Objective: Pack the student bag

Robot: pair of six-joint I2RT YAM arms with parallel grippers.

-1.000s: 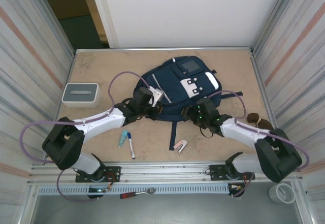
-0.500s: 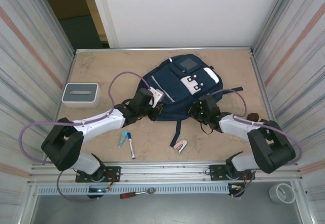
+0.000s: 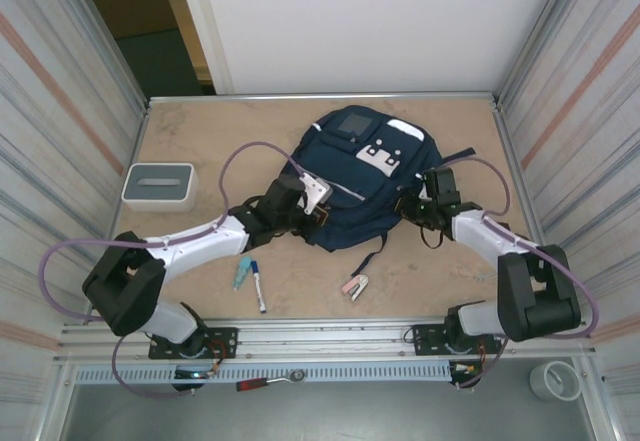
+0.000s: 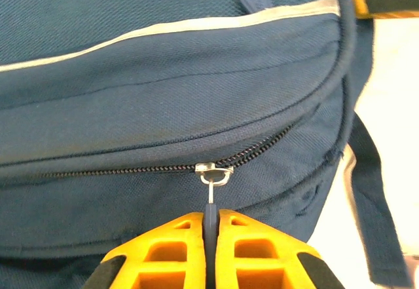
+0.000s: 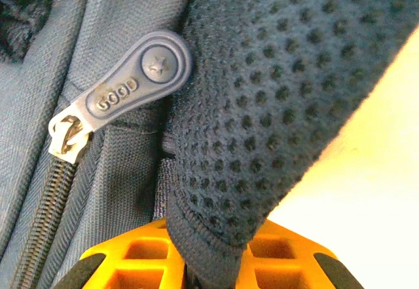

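Top external view: the student bag lies flat on the table, a little right of the middle and toward the far side, with its white patch and small grey panel facing up. One dark strap trails off its near edge onto the bare board.

At the bag's near left edge sits the left claw. In the left wrist view this claw is pressed together on the zipper pull, which hangs from the slider. The zipper teeth run away to the left of the slider and curve up to its right, below a white stripe.

The right claw is at the bag's right side. From the right wrist view it pinches the end of a padded mesh strap. Just left of that strap is a blue rubber zipper tab marked GOOD.

On the table near the bag's front lie a marker pen, a small teal item just beside it, and a small pink and white item. A grey-white box stands well apart at the left.
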